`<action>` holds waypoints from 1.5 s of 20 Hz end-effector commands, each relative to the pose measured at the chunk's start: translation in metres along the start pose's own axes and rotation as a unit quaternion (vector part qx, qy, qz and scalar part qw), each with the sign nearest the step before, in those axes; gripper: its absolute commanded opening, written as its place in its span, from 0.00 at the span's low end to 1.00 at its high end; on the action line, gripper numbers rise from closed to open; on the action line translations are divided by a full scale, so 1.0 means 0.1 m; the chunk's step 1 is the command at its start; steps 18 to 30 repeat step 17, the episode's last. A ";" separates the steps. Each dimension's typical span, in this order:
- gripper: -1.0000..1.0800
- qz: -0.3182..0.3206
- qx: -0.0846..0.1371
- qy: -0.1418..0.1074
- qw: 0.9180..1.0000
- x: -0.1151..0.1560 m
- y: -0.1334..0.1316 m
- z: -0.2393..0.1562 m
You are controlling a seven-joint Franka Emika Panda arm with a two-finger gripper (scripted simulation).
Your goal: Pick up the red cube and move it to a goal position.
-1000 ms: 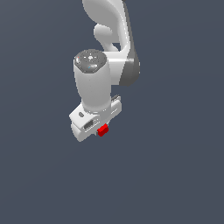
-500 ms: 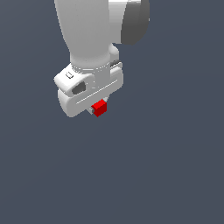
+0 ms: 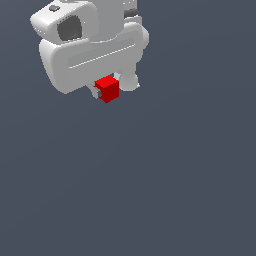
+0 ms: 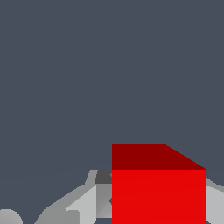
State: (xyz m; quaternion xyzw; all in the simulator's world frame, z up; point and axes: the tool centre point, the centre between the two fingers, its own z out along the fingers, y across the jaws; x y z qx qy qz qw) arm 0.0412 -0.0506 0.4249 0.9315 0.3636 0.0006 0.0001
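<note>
The red cube point(image 3: 107, 89) is a small bright red block held between the fingers of my white gripper point(image 3: 106, 90), under the big white hand in the upper left of the exterior view. The gripper is shut on the cube and carries it above the plain grey floor. In the wrist view the red cube point(image 4: 158, 190) fills the lower part of the picture, with grey fingers point(image 4: 89, 203) showing on either side of it. Most of each finger is hidden by the hand and the cube.
A plain dark grey floor point(image 3: 165, 190) fills the rest of both views. No other object shows.
The gripper with the red cube has come much nearer to the exterior camera and now looks far larger, sitting higher and further to the exterior view's left. The cube stays held.
</note>
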 end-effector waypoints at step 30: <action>0.00 0.001 0.000 0.000 1.000 -0.04 0.00 -0.63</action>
